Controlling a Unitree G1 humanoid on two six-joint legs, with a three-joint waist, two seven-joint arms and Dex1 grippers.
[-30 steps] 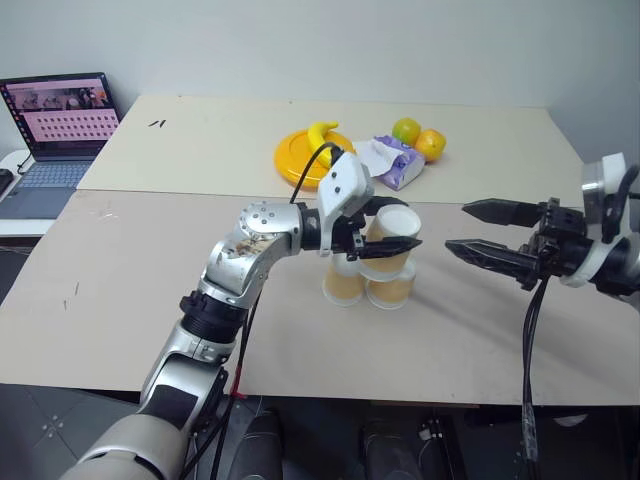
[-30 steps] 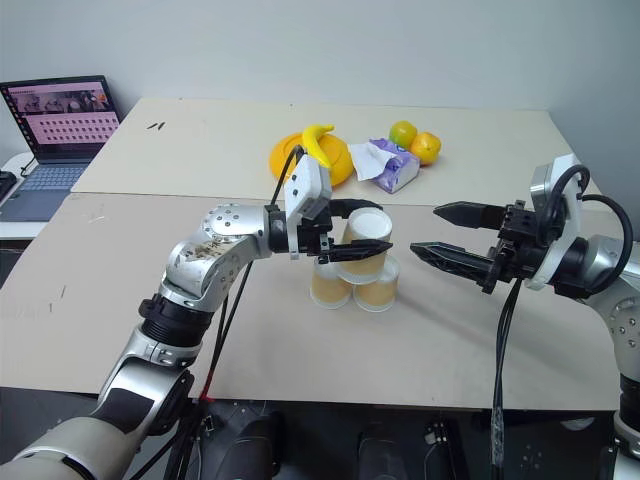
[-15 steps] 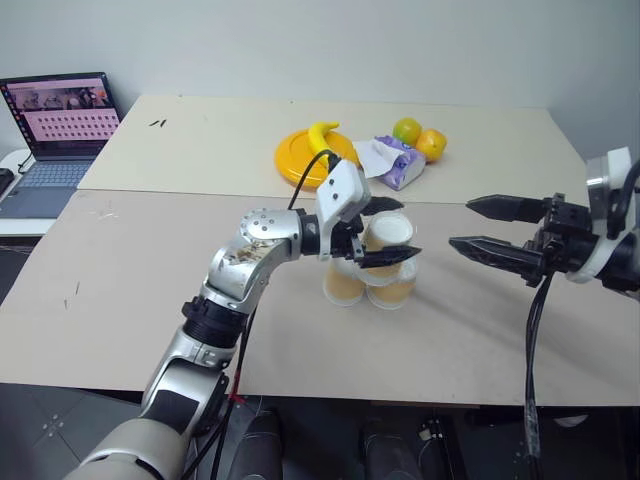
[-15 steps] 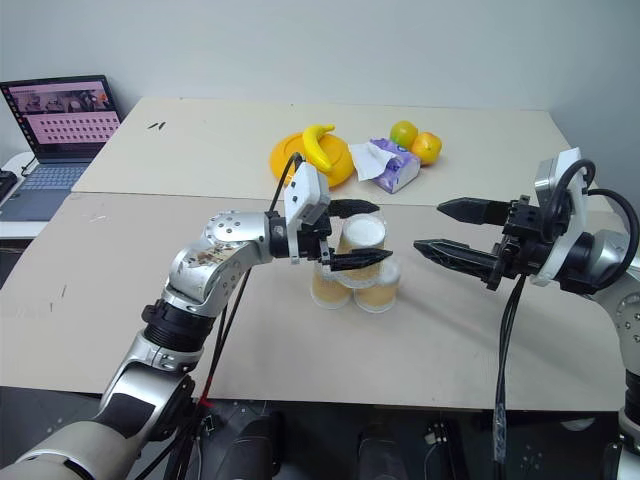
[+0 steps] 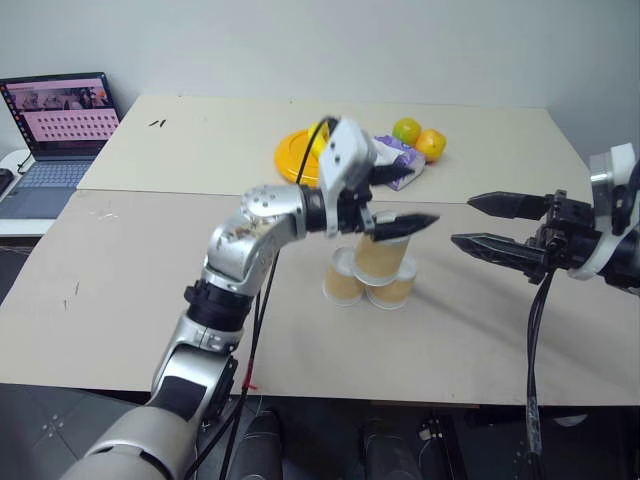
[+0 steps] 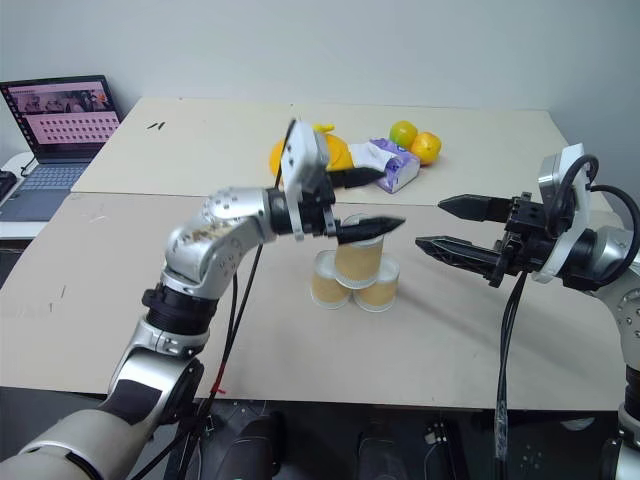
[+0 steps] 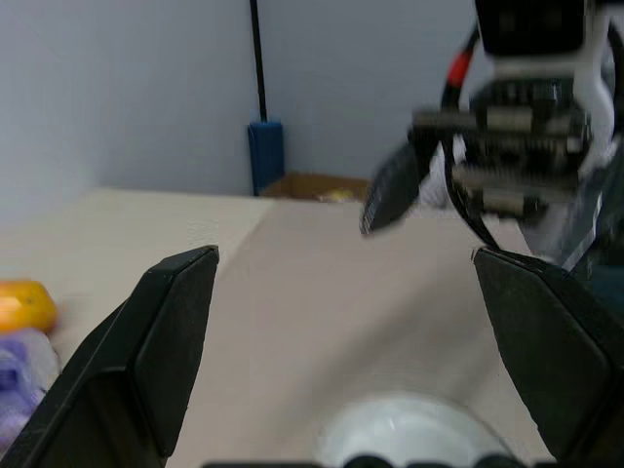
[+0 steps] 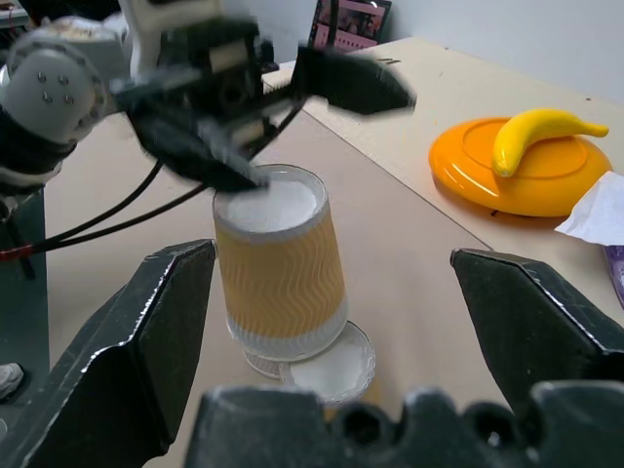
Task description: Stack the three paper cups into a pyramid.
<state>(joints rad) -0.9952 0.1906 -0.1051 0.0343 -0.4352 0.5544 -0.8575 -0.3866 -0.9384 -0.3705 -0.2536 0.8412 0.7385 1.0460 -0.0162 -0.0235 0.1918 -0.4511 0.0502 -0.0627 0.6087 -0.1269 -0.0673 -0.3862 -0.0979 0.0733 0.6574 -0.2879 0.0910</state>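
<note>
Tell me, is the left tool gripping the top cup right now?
No, the left tool hangs open above the top cup, which stands free on the two lower cups.

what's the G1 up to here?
Cup stacking. The pyramid is up on the table: two base cups upside down, side by side, and the top cup resting on them. The left gripper is open above the top cup, not touching it. The right gripper is open too, off to the side, holding nothing. Behind are a yellow plate with a banana.
</note>
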